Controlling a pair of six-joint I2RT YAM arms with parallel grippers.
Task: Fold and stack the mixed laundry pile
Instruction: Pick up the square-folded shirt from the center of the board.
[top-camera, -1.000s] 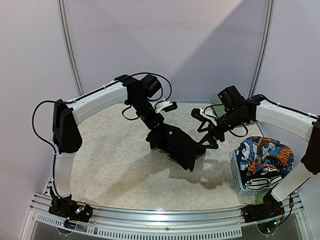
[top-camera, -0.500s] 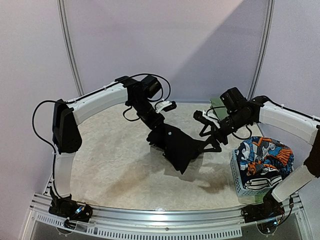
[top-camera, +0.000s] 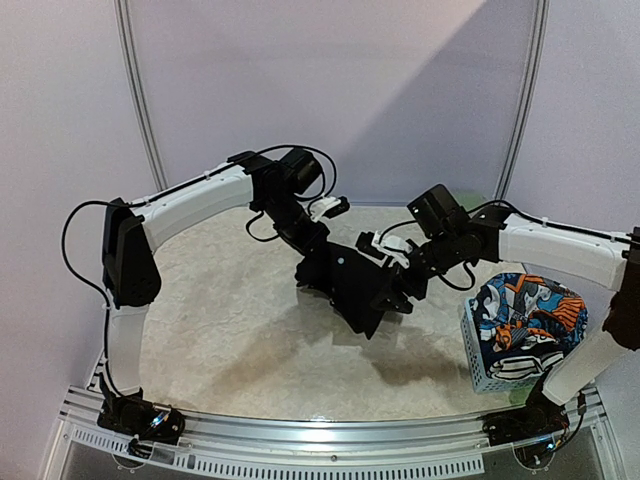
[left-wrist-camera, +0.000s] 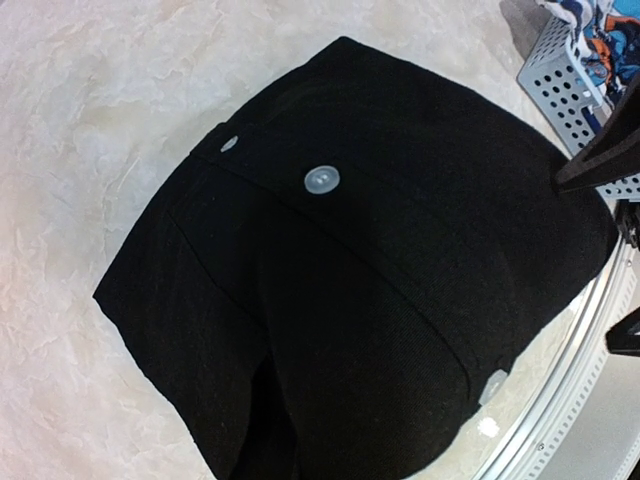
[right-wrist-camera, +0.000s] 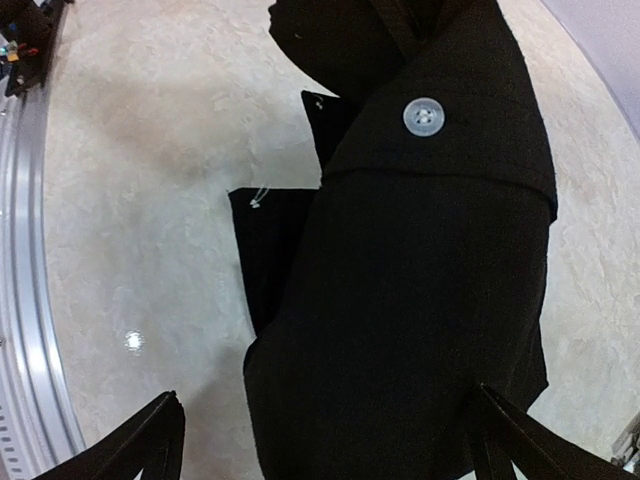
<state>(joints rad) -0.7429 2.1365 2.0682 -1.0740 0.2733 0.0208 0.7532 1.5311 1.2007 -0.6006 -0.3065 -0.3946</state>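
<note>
- The black garment hung over the middle of the table. It was clear of the surface, with its shadow on the marbled top below and to the right.
- Half a second earlier it had been drawn out sideways between the two arms. Now it had slackened into a narrower, bunched drape, with its lowest corner pointing down.
- The left gripper had barely moved. The cloth hung from it at the upper left, so I judged it clamped on the waistband edge near a pale button.
- The right gripper had moved a little left, from beside the garment to right against it.
- In the wrist view its fingers stood wide apart with the cloth lying between them and nothing pinched.
- This looked like the right gripper reaching in to grasp the cloth, so a first fold was not yet begun.
- The cartoon-print garment sat untouched in the basket at the right, so most of the pile remained.
</note>
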